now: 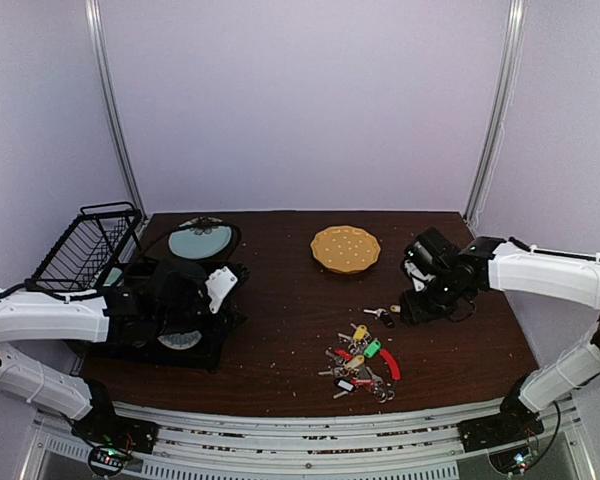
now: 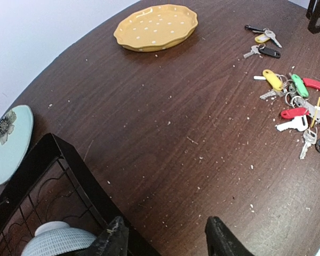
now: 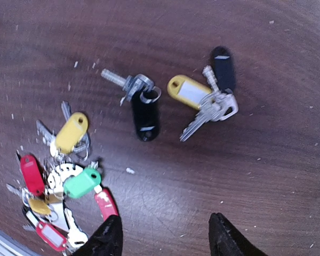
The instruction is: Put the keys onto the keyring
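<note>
The keyring (image 3: 64,181) lies bunched on the table with yellow, green and red tags and a red curved section (image 3: 106,202); it also shows as the keyring (image 1: 362,362) and the keyring (image 2: 298,101). Apart from it lie loose keys: one key with a black tag (image 3: 144,114) and a bunch with yellow and black tags (image 3: 205,96), the same loose keys (image 1: 385,315) and loose keys (image 2: 264,42). My right gripper (image 3: 165,237) hovers open just near of them, with nothing between its fingers. My left gripper (image 2: 168,240) is open over the black frame, far left of the keys.
A yellow dotted plate (image 1: 345,248) sits at the back centre. A pale blue flowered plate (image 2: 8,141) and a black wire rack (image 1: 85,245) stand at the left. A black frame (image 2: 48,176) with a ribbed bowl (image 2: 58,240) is under my left gripper. Crumbs dot the table.
</note>
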Motion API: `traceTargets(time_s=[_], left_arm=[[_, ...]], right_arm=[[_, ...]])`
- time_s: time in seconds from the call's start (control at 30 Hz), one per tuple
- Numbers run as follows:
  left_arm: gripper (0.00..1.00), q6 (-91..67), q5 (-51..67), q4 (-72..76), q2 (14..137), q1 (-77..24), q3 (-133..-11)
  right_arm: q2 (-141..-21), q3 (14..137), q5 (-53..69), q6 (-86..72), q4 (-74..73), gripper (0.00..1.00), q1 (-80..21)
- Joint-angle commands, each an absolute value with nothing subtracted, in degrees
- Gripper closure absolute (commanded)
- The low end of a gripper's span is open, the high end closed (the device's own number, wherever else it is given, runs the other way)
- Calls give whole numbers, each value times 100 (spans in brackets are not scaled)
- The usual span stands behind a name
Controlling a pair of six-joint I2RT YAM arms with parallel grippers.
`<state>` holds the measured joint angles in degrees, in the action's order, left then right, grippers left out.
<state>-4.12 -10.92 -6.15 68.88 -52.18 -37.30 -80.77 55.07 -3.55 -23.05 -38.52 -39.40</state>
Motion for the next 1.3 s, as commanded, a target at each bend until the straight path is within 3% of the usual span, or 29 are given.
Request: traceTargets(time_s=[0.0,0.1,0.3,0.73,0.93,1.17,1.27], left_arm=[[46,-188,-1140,-221,6750,-5095,-4095],[43,-359,-915,43,6706,-4733,-4146],[43,-561,-898,198,7038,-4274,-4300],[43,-550,-575,269,7082,-4264,-4270],[43,-533,-580,284,7016,-4263,-4254],[43,-525,-507,252,7031,-4267,-4279],[43,-524,-460,244,7019,-4264,-4289]], right_arm=[[-7612,5383,-102,-2361,-3155,36,-3548],[-7548,5182,4,-2437,-2663,32,-3314],[-8122,5077,582,-2526,-2380,47,-3508],[-9507,5260,46,-2637,-3755,45,-4708],[-9779,5317,539,-2793,-3542,61,-5149],[-9678,5881,1421,-2672,-3435,57,-5486],[-9414,6058,944,-2567,-3934,53,-5484]])
